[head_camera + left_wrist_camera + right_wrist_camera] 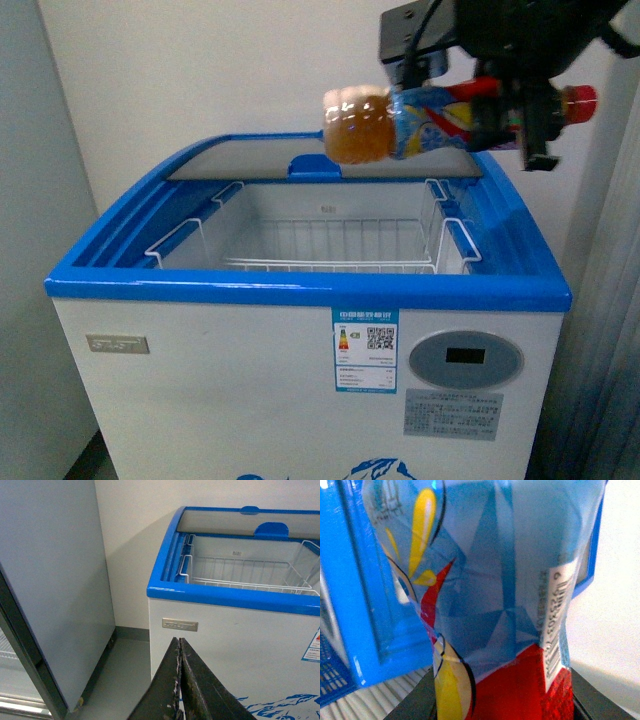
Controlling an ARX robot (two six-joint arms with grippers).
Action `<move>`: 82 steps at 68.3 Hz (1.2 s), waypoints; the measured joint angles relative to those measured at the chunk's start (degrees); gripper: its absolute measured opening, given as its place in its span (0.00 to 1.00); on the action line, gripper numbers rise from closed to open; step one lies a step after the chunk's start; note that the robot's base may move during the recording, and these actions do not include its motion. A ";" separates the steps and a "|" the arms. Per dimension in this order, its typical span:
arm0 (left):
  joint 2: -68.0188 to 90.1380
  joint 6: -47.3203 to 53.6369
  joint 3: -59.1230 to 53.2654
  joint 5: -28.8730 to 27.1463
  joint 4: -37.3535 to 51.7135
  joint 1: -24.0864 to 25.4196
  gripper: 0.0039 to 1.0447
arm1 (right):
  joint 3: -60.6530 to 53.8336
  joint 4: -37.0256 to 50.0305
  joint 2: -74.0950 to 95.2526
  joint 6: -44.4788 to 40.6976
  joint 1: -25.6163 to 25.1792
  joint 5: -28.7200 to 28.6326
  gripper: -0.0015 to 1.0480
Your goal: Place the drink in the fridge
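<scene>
The drink (400, 122), a clear bottle of amber liquid with a red cap and a blue-yellow-red label, lies sideways in the air above the fridge's back right corner. My right gripper (500, 115) is shut on the drink near its neck. In the right wrist view the drink's label (490, 595) fills the frame between the jaws. The fridge (300, 290) is a white chest cooler with a blue rim; its glass top is slid back and the inside is open. My left gripper (179, 680) is shut and empty, low in front of the fridge's white front (235, 640).
White wire baskets (330, 240) hang inside the fridge opening. A blue handle (315, 165) sits on the slid-back glass lid. A tall grey-white cabinet (55, 580) stands left of the fridge, with a strip of grey floor (125, 675) between them.
</scene>
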 joint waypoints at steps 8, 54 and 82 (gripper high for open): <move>-3.28 0.00 -1.29 0.00 -2.10 0.00 0.02 | 6.16 -0.68 8.33 1.86 1.73 2.21 0.38; -17.31 -0.02 -4.66 0.00 -11.65 0.00 0.02 | 20.04 1.09 25.79 9.07 4.72 2.71 0.49; -24.79 -0.02 -4.66 0.00 -19.08 0.00 0.02 | 4.81 8.74 11.41 16.26 4.87 -3.85 0.93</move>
